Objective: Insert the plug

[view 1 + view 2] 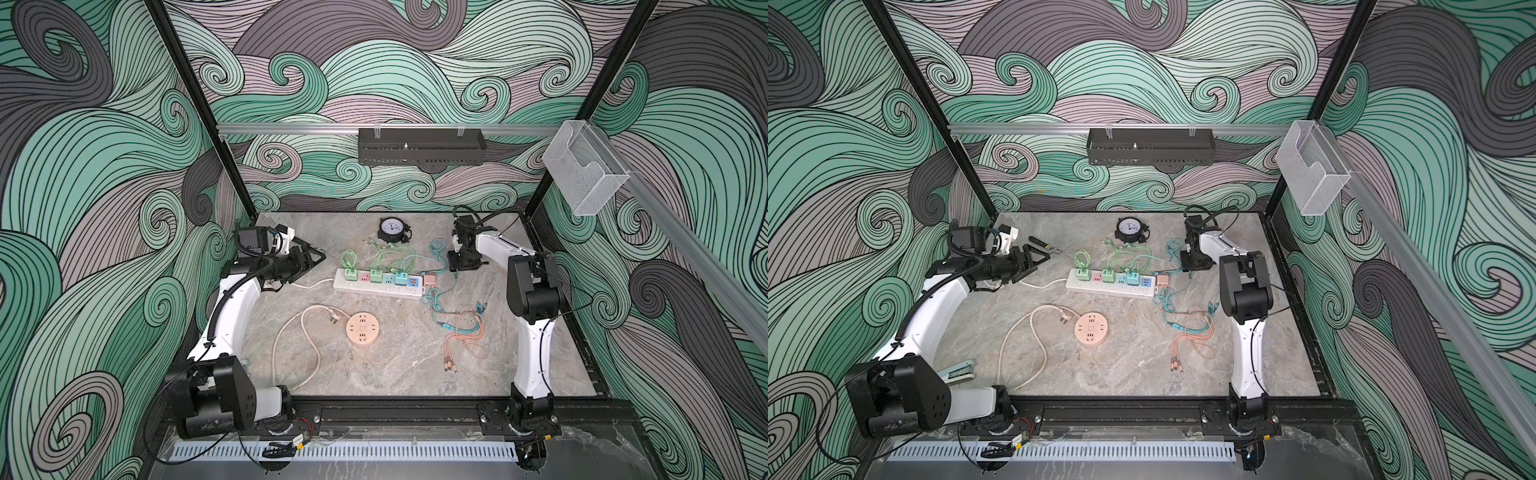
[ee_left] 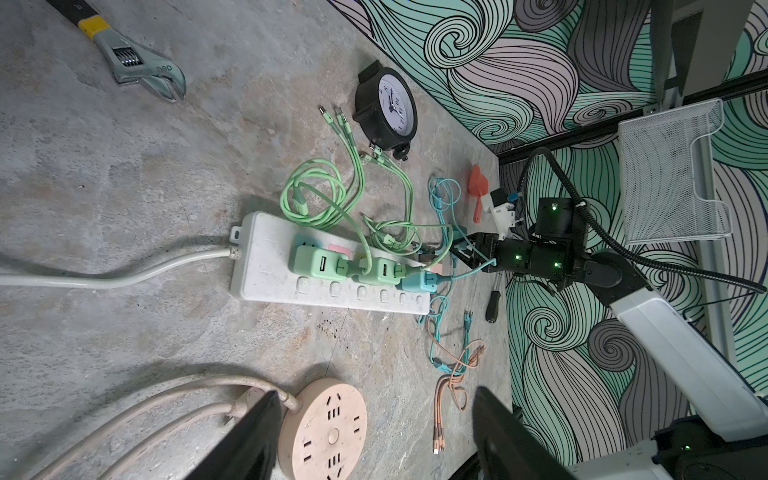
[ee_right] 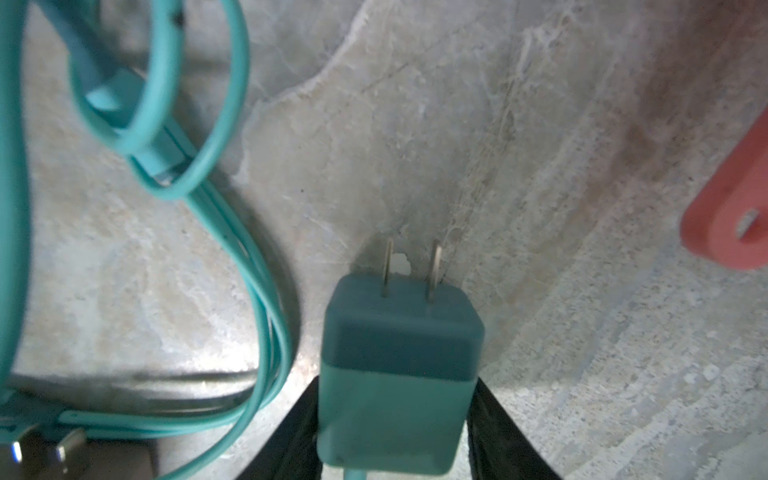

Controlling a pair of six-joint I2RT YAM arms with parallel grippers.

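Observation:
A teal two-prong plug [image 3: 399, 353] sits between the black fingers of my right gripper [image 3: 397, 386], which is shut on its sides; its prongs point along the stone table. A teal cable [image 3: 232, 249] loops beside it. In both top views the right gripper [image 1: 459, 266] [image 1: 1192, 266] hangs low just right of the white power strip [image 1: 376, 286] [image 1: 1111, 286], hiding the plug. Green and teal adapters fill several of the strip's [image 2: 291, 266] sockets. My left gripper [image 1: 318, 259] [image 2: 376, 392] is open and empty, left of the strip.
A round pink socket hub [image 1: 362, 328] with its cord lies in front of the strip. A black clock [image 1: 392, 228] stands behind it. Orange cables [image 1: 467, 336] lie front right. A wrench [image 2: 137, 66], a screwdriver [image 2: 493, 305] and a red tool [image 3: 735, 216] lie nearby.

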